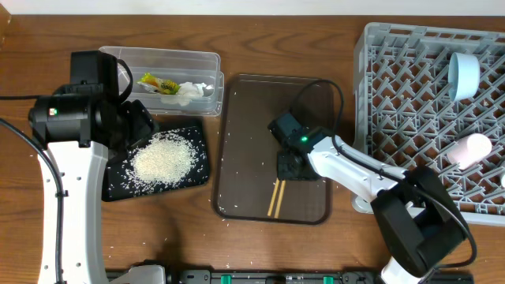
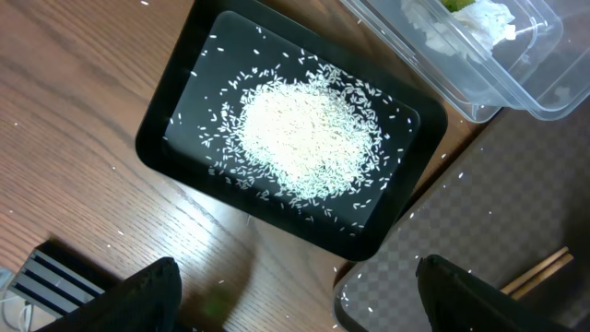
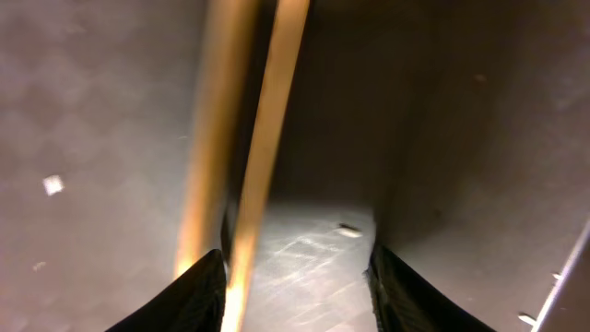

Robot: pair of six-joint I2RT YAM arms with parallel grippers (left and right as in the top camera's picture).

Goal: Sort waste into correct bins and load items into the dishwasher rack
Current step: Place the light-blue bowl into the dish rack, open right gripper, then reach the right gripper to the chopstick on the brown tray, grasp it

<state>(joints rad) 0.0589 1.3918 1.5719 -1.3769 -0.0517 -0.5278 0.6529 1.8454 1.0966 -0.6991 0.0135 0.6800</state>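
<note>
Reaching down with the right end effector (image 1: 290, 167) onto the pair of wooden chopsticks (image 1: 276, 197), flat on the dark-brown serving tray (image 1: 245, 118) at mid-bench. From the right wrist view: fingers (image 3: 198, 295) apart, bare tray showing between them, clamped on nothing so far. Sticks off-centre in that gap, though: pressed toward the finger at the left of the wrist picture, one stick seemingly just inside it, the other at or over its edge. Too blurred to say for certain.

Long axis running straight away from the wrist camera, so crosswise to the closing direction and well set for a pinch across both sticks. From overhead, pointing toward the front edge of the bench with a slight lean, free ends poking out from under the end effector on that side. Probably worth a small sideways shift before squeezing; otherwise a risk of catching one stick and rolling the other away.

Plainly work for the right arm: directly above the sticks, with the dishwasher rack (image 1: 410, 118) close by on its side. Left end effector (image 2: 309, 295) well apart from all this, spread wide and empty, hanging over the black tray (image 2: 184, 92) heaped with rice (image 2: 304, 138), beside the clear tub (image 1: 170, 54) holding wrapper (image 1: 156, 82) and tissue (image 1: 189, 91).
</note>
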